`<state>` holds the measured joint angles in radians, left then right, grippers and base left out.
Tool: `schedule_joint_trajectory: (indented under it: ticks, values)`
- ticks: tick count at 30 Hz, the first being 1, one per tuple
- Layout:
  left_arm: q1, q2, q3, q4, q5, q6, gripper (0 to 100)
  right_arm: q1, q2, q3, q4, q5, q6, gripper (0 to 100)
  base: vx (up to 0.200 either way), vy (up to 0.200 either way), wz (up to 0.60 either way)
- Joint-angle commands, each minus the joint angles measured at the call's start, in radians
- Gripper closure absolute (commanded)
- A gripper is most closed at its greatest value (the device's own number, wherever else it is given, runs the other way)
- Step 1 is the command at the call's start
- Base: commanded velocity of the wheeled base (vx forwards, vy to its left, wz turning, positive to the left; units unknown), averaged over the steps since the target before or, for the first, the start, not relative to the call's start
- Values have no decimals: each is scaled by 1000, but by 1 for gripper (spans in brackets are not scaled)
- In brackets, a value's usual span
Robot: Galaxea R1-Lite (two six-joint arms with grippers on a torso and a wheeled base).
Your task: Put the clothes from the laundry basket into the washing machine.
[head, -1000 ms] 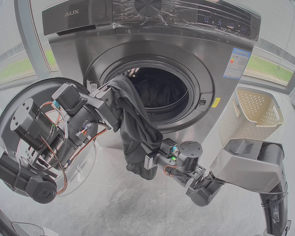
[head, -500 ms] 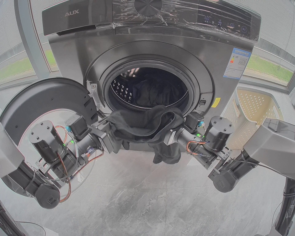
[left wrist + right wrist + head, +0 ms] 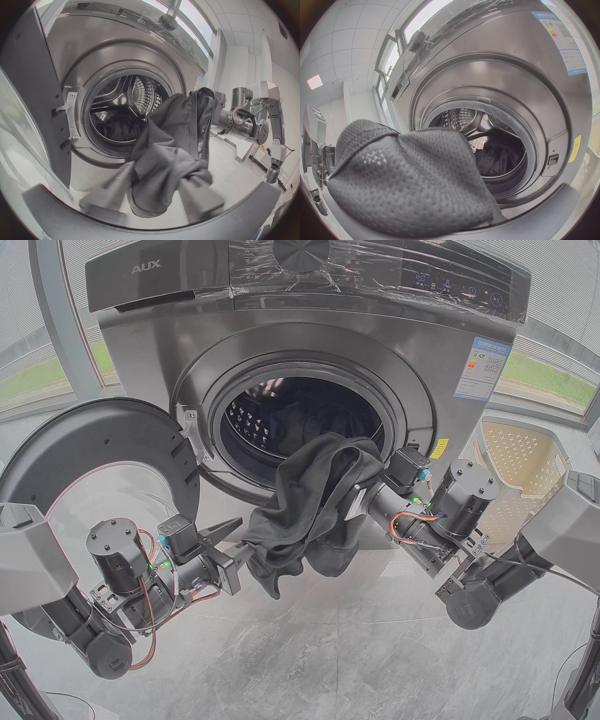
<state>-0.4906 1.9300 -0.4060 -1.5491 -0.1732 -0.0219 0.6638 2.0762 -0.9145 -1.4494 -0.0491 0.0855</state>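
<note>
the dark garment [image 3: 312, 502] hangs in front of the washing machine [image 3: 300, 334], just outside the lower rim of its open drum [image 3: 250, 421], in the head view. its upper part is draped over the right gripper [image 3: 357, 497], and its lower bunch hangs down to the left gripper [image 3: 247, 534], which is released, its 2 fingers [image 3: 222, 529] spread apart with the cloth's bottom end at them. the cloth covers the right gripper's tip, which is clenched on it. other dark clothes [image 3: 312, 418] lie inside the drum. the round door [image 3: 94, 434] is swung open on the left, and the laundry basket [image 3: 525, 459] stands on the right of the machine. in the left wrist view the dark garment [image 3: 172, 143] sags between the left gripper's [image 3: 156, 176] wide-set fingers [image 3: 115, 187], and its top rises to the right arm [image 3: 240, 122], with the drum [image 3: 125, 109] behind. in the right wrist view the dark garment [image 3: 406, 175] lies over the right gripper, close to the camera, in front of the drum [image 3: 456, 118] with dark clothes [image 3: 497, 162] in it.
</note>
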Motion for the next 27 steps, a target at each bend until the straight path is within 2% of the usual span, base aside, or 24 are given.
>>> schedule_joint_trajectory:
  ticks: [1,4,7,10,11,12,17,22,27]
  values:
    - [-8,26,32,0,0,2,0,-1,-8,-4,1,0,0,100,0,0,0]
    - [-29,46,67,0,3,11,0,-4,-8,-7,3,0,0,100,0,0,0]
    - [-48,61,102,0,0,37,0,-4,-8,-9,3,0,0,100,0,0,0]
    - [-63,64,125,-2,-19,51,0,-4,-8,-12,3,0,-1,100,0,0,0]
    - [-80,61,150,0,-46,62,0,-1,-7,-12,4,0,-1,100,0,0,0]
    - [-85,60,161,0,-54,68,0,-1,-5,-12,4,0,-1,100,0,0,0]
    - [-88,67,208,0,-60,91,0,-1,-1,-17,3,0,-1,100,0,0,0]
    - [-92,70,216,0,-94,114,0,-1,1,-21,3,0,-1,100,0,0,0]
    - [-94,66,108,-2,-77,97,0,14,-5,-12,4,0,-1,100,0,0,0]
